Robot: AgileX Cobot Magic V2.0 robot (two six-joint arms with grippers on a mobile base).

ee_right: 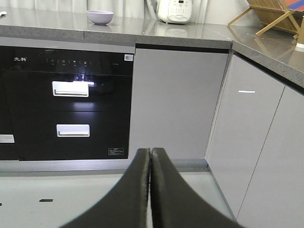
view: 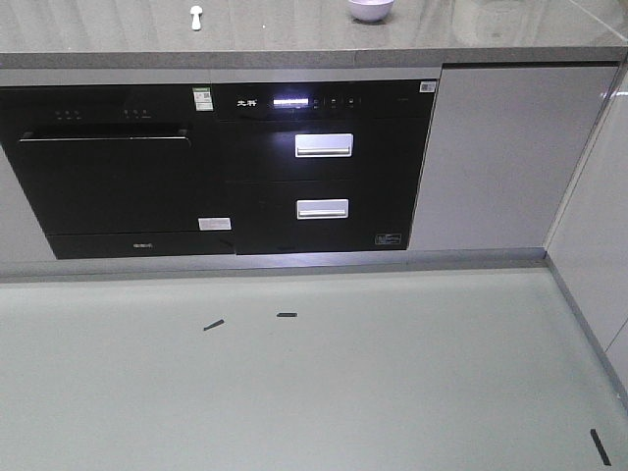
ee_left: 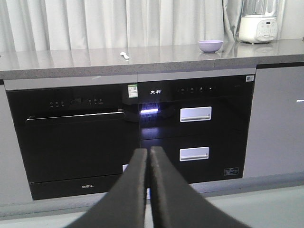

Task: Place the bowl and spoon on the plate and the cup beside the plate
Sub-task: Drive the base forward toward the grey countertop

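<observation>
A grey speckled stone surface [view: 294,44] runs above glossy black glass appliance fronts [view: 128,177] and matte white cabinet doors [view: 491,157]. One bowl [view: 370,9] sits on it, small, round, smooth lavender plastic. One spoon [view: 196,17], short, pale and thick-handled, lies on the same surface well to the bowl's left in the front view, the two clearly apart. The black front carries two drawers, each with one rectangular brushed-silver handle, the upper handle [view: 324,145] directly above the lower handle [view: 322,208], and a lit display strip above them. A white countertop appliance [ee_left: 258,26] stands further along the surface past the bowl, in front of pleated pale curtains [ee_left: 118,23]. A slatted wooden rack [ee_right: 278,16] rests on the adjoining side surface. The floor [view: 343,392] is smooth and pale grey-green, with three short dark strips on it. The left gripper [ee_left: 148,156] is held above the surface's level, pointing straight at the black appliance front, its two dark tapered jaws pressed together with nothing between them. The right gripper [ee_right: 150,154] is held just as high and level, aimed at the white door near the cabinet corner, its jaws likewise pressed together on nothing.
</observation>
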